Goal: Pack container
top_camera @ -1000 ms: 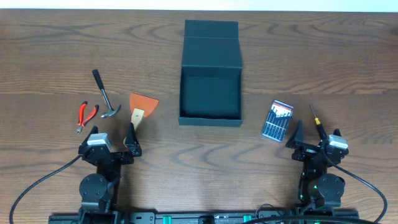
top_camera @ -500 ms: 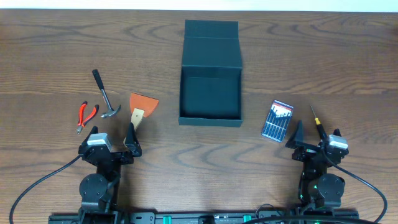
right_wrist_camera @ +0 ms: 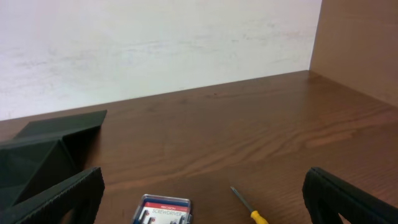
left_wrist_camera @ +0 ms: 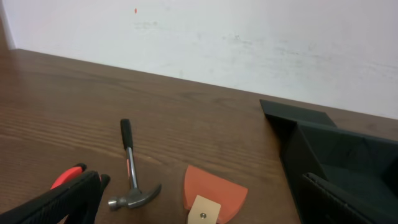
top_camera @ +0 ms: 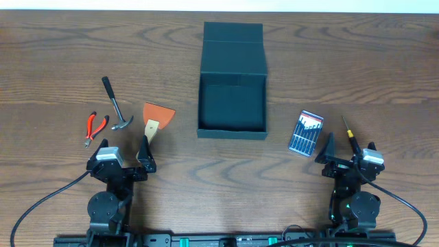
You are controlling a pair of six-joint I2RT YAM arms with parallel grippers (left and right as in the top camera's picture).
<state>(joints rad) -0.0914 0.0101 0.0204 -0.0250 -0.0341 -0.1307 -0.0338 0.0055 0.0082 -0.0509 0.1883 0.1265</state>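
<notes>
Nothing has moved; my left claw (top_camera: 124,152) and right claw (top_camera: 350,152) gape empty near the container (top_camera: 232,103), and any later skewed pinch on the hammer (top_camera: 116,106) left of it could slip

container (top_camera: 232,103): sitting with lid flipped back
left gripper (top_camera: 124,145): resting spread wide, near scraper (top_camera: 156,115)
right gripper (top_camera: 348,148): resting spread wide
</notes>
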